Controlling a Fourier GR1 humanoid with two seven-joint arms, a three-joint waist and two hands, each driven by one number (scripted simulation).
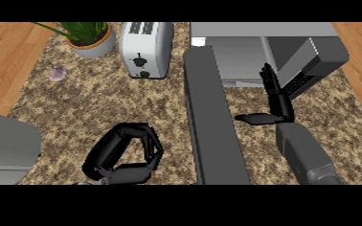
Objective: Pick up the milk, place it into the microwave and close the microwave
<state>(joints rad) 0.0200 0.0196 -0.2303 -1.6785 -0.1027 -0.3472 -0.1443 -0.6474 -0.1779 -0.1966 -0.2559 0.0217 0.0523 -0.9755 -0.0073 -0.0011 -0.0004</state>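
The grey microwave [262, 31] stands at the back right of the counter. Its dark door [212, 119] is swung wide open and reaches toward the front edge. A small white piece [198, 41] shows at the cavity's left corner by the hinge; I cannot tell whether it is the milk. My right hand [276, 98] is at the microwave's mouth, right of the door, fingers straight and pointing inward, thumb out to the left, holding nothing. My left hand [124, 155] rests low at the front left, fingers loosely arched over the counter, with nothing in it.
A silver toaster [147, 50] stands left of the microwave. A potted plant [88, 38] is at the back left, with a small pale round object [58, 73] in front of it. A grey rounded shape [17, 148] fills the left edge.
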